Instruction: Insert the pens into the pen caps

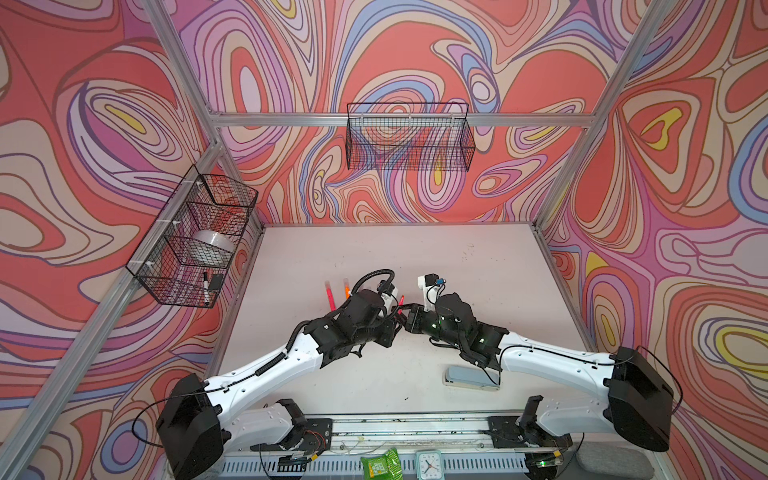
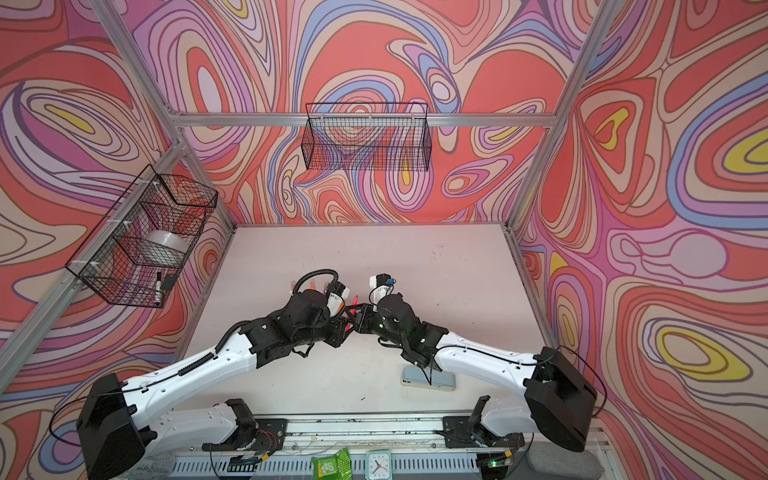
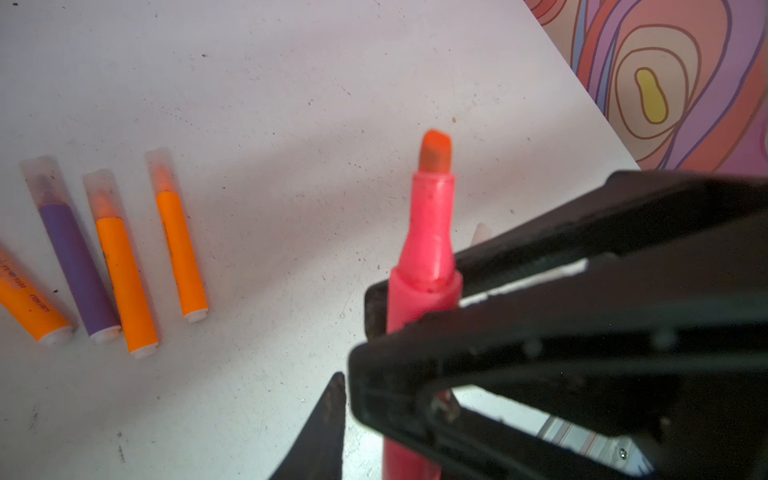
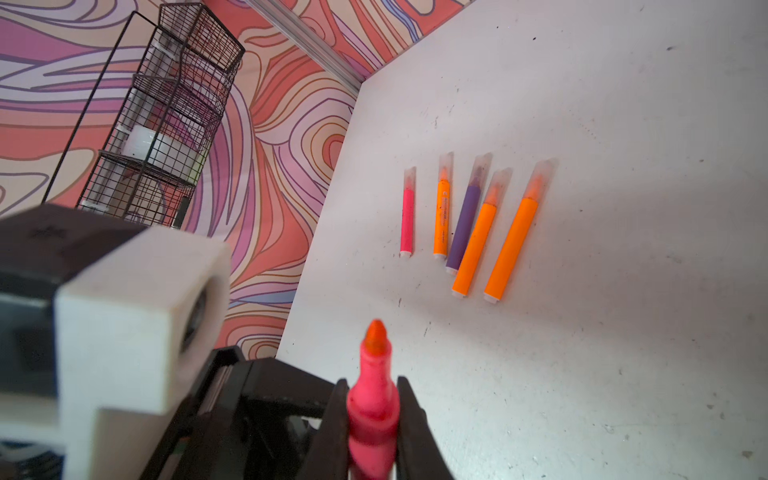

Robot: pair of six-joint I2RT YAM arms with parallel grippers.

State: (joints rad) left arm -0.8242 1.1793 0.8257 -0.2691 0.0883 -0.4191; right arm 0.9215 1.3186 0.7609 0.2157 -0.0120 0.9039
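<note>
The right gripper is clamped on the uncapped neon pink felt-tip pen, held over the white bench near its middle. The left gripper is close beside it with its jaws parted. Its one visible finger stands clear of the barrel (the other is hidden). Toward the bench's left edge lie five capped pens in a row, their translucent caps pointing at the back edge.

Your five capped pens lie side by side on the table, behind the left gripper. The uncapped pen stands mid-table between it and the right gripper, apparently clear of the surface. The stapler lies nearer the front edge, right of centre.
</note>
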